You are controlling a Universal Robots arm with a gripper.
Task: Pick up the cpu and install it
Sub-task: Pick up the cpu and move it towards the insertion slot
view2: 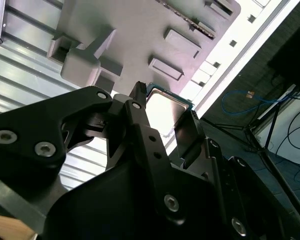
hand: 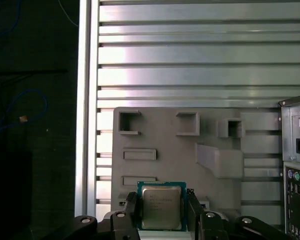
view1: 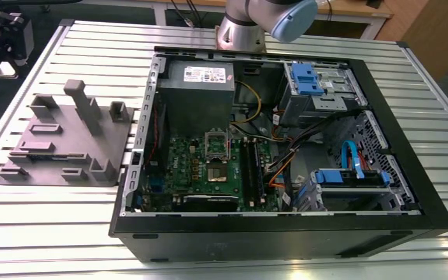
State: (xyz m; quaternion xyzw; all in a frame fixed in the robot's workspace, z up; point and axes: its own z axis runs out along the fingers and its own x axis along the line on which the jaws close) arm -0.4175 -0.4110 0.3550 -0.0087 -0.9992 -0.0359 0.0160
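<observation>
A ribbed metal table (view1: 37, 233) is seen in the exterior view, with a wooden bench and a dark floor beyond it. An open black computer case (view1: 286, 239) lies on the table, its side removed. Inside it a green motherboard (view1: 185, 169) is laid bare, with an uncovered socket (view1: 216, 143) near its middle and a large grey metal box (view1: 200, 87) beyond that. To the exterior view's left of the case, just beside it, a matte grey fixture (view1: 68, 146) of blocks and posts is set on the table. The grey and pale blue arm (view1: 263, 23) rises behind the case and leaves the picture at its upper edge.

What the arm carries is told by the wrist views. In the first wrist view the gripper (hand: 161, 200) is closed on the cpu (hand: 161, 209), whose silver top and green rim are clamped at two opposite edges by the black fingers (hand: 131, 212). The fixture is seen behind the chip, and the ported back wall of the case stands at one edge of that picture.

In the second wrist view the same grasp is seen from the side: the cpu (view2: 165, 106) is held flat between the fingers (view2: 140, 117), raised clear of the fixture and the table. A blue cable (view2: 240, 97) lies on the floor (view2: 270, 165) past the table's edge.
</observation>
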